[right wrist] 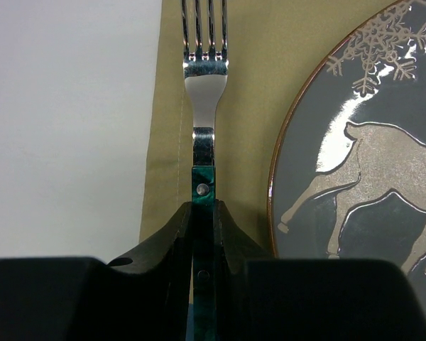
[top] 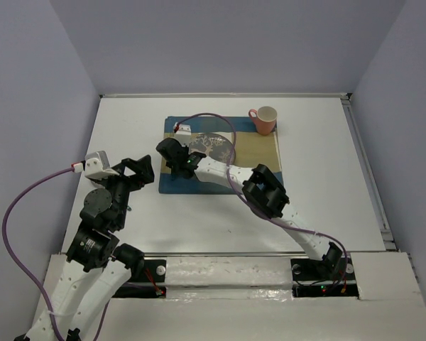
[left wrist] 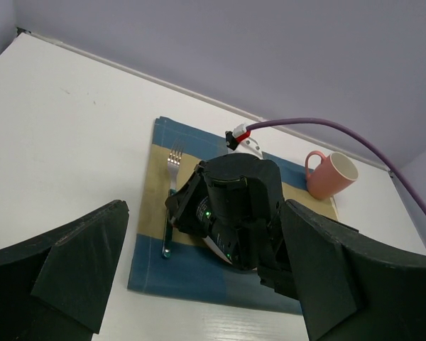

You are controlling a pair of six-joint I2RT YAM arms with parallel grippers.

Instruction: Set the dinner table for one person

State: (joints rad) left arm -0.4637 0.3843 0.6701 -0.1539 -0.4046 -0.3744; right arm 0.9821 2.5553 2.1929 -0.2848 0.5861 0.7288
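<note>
White bench (top: 326,185) carries a blue-and-tan patchwork cloth mat (top: 266,145), where right fingers (right wrist: 167,241) clamp the green handle of a seemingly stiff, slick steel fork (right wrist: 205,92) beside a grey deer-patterned plate (right wrist: 355,177); left fingers (left wrist: 71,263) gape empty

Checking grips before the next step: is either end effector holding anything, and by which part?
The right end effector pinches the fork by its green handle, just below the metal neck. The left end effector is open, holding nothing.

A robotics lab cell, not a home — a plain white desk (top: 326,199) boxed in by bare grey walls (top: 220,42), left arm (top: 92,249) and right arm (top: 291,227) bolted at its near edge, purple cable (left wrist: 305,120) trailing.
</note>
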